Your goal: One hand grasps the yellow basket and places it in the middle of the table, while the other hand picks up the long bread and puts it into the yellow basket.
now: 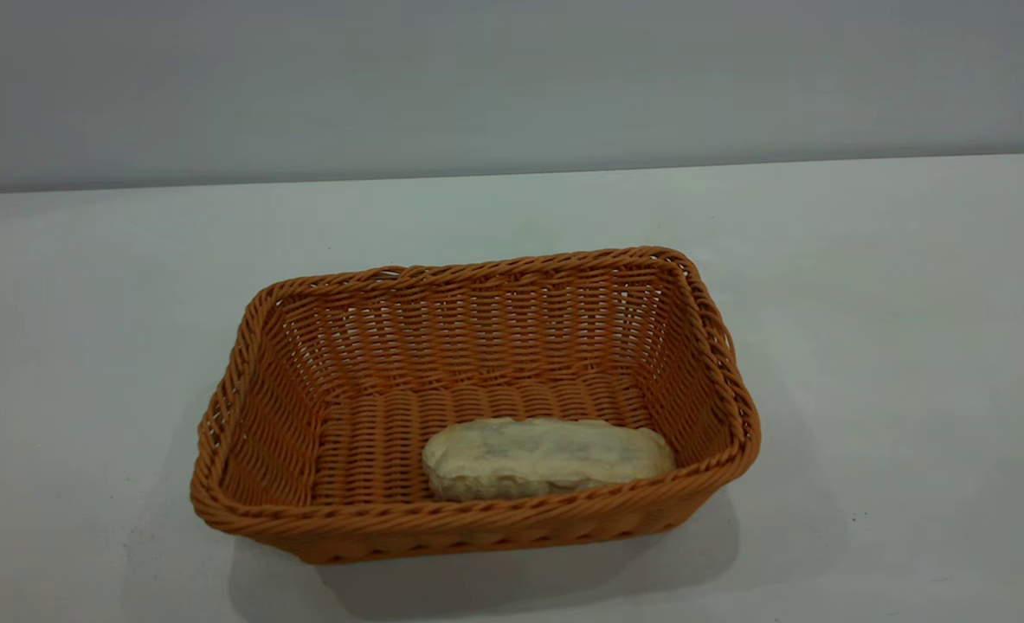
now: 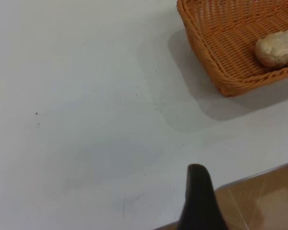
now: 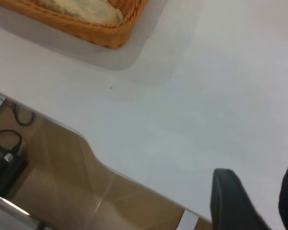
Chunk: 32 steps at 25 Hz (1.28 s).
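Basket (image 1: 719,346) mid-table, bread (image 1: 546,457) inside underside-up; keep right gripper (image 3: 266,201), jaws partly open, and left gripper (image 2: 200,201), state untellable, clear.

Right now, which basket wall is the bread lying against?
The long bread lies along the yellow basket's long wall nearest the exterior camera, pale underside up, away from the far wall.

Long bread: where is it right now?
In the exterior view the long bread lies pale underside up inside the yellow basket, on its floor against the near wall, toward the right end.
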Each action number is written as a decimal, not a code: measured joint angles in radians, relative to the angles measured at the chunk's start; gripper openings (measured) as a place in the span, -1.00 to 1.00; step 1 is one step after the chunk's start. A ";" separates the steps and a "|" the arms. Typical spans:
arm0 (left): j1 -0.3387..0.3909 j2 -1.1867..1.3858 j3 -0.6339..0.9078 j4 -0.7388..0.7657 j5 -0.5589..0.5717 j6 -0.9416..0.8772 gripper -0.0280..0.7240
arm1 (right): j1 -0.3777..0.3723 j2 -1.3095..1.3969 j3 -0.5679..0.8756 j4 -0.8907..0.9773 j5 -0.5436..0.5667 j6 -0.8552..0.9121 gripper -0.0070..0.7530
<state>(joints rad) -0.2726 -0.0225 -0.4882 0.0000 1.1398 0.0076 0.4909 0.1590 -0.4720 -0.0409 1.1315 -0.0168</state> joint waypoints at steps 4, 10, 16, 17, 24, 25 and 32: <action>0.000 0.000 0.000 0.000 0.000 0.000 0.57 | 0.000 0.000 0.000 0.000 0.000 0.000 -0.22; 0.000 0.000 0.000 0.000 0.000 0.000 0.57 | -0.001 0.000 0.000 0.000 0.000 0.000 -0.22; 0.046 0.000 0.000 0.000 0.000 0.000 0.57 | -0.141 0.000 0.000 0.003 0.000 0.000 -0.22; 0.070 0.000 0.000 0.000 0.000 0.000 0.57 | -0.177 0.000 0.000 0.003 0.000 0.000 -0.22; 0.234 0.000 0.000 0.000 0.000 0.000 0.56 | -0.443 -0.076 0.000 0.003 -0.001 0.000 -0.22; 0.238 0.000 0.000 0.000 0.000 0.000 0.56 | -0.456 -0.098 0.000 0.003 -0.001 0.000 -0.22; 0.240 0.000 0.000 0.000 0.000 0.000 0.56 | -0.472 -0.176 0.000 0.003 0.004 0.000 -0.22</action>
<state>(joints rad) -0.0323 -0.0225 -0.4882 0.0000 1.1398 0.0076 0.0185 -0.0167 -0.4720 -0.0380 1.1350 -0.0168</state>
